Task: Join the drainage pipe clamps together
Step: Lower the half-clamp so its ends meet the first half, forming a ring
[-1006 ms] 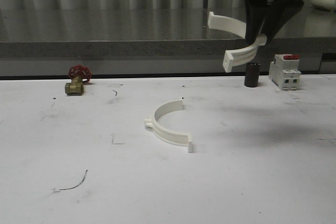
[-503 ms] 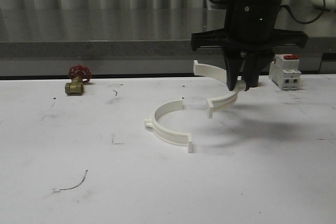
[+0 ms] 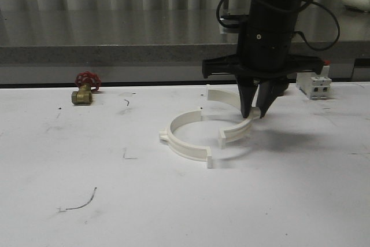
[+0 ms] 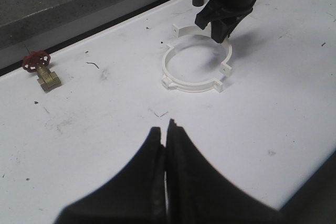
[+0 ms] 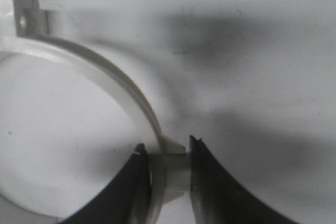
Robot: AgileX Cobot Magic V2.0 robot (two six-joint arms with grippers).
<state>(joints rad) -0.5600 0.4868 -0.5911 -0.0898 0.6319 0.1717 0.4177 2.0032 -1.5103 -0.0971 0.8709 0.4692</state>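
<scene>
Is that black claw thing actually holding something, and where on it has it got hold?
Yes. The right end effector grips one white clamp half at the nub midway along its arc. The left end effector is shut on nothing. The other clamp half lies on the table.

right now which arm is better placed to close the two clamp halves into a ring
Right. The right gripper is shut on the held clamp half, right beside the resting clamp half on the table. The left gripper is shut, empty, and well back from both.
</scene>
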